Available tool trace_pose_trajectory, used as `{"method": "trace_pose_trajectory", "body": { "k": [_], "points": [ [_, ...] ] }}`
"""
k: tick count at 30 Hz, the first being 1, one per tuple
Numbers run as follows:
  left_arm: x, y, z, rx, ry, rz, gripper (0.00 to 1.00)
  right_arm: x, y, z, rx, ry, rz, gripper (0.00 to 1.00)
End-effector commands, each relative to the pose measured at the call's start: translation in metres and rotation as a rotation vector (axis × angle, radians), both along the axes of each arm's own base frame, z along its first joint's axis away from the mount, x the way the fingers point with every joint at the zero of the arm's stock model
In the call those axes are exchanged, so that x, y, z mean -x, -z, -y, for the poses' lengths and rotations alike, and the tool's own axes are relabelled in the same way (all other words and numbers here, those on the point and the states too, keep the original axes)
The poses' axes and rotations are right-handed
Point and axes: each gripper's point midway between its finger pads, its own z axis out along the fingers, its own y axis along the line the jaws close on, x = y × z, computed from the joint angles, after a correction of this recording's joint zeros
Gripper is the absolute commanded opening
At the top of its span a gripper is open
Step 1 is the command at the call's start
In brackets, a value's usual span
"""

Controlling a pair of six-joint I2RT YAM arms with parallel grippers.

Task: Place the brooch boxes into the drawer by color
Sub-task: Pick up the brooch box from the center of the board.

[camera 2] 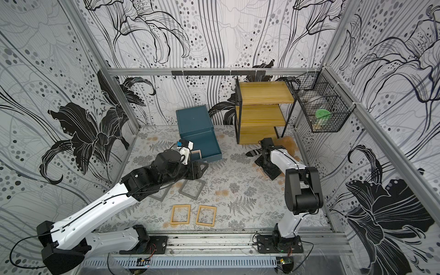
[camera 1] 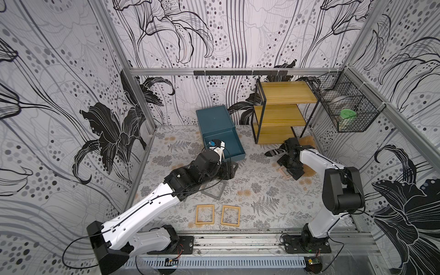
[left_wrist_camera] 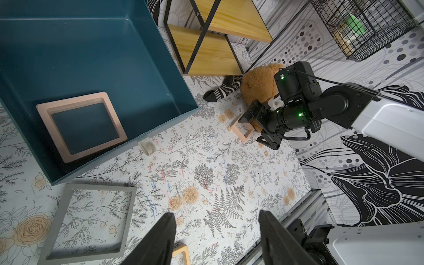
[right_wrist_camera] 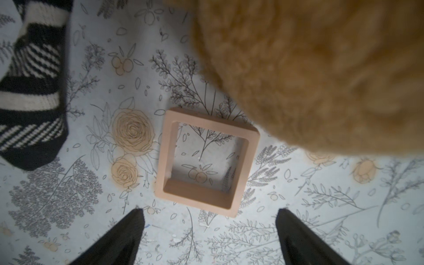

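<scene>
Left gripper [left_wrist_camera: 215,214] released above the mat [left_wrist_camera: 229,172]; right gripper [right_wrist_camera: 211,210] spread wide, holding nothing.
Beyond the left gripper, one pink box [left_wrist_camera: 81,126] lies flat in the open blue drawer [left_wrist_camera: 146,68], and a grey box [left_wrist_camera: 98,187] lies on the mat just beside its fingers. A smaller pink box [right_wrist_camera: 197,197] sits just ahead of the right gripper's tips, apart from them, between a striped sock [right_wrist_camera: 29,91] and a furry tan toy [right_wrist_camera: 321,68].
</scene>
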Motion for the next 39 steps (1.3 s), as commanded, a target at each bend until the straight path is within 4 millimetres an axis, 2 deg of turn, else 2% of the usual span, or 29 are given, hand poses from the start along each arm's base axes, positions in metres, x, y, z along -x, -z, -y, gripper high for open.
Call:
{"method": "trace_pose_trajectory", "body": {
  "k": [1,7,26,29,31,39],
  "points": [
    [-0.001,-0.016,-0.002,0.039,-0.015,0.043,0.63,0.003,0.012,0.003,0.014,0.04,-0.022,0.95],
    [0.0,-0.016,-0.003,0.04,-0.021,0.044,0.63,0.005,0.021,0.001,0.002,0.054,-0.037,0.96],
    [-0.001,-0.017,-0.004,0.043,-0.028,0.044,0.63,-0.001,0.035,-0.001,-0.005,0.057,-0.052,0.96],
    [-0.002,-0.017,-0.004,0.042,-0.029,0.045,0.63,-0.001,0.036,-0.001,-0.005,0.055,-0.053,1.0],
    [-0.002,-0.017,-0.004,0.042,-0.03,0.045,0.63,0.001,0.038,-0.001,-0.005,0.056,-0.054,0.91],
    [-0.003,-0.016,-0.003,0.039,-0.029,0.045,0.63,0.005,0.038,0.001,0.001,0.052,-0.054,0.69]
  ]
}}
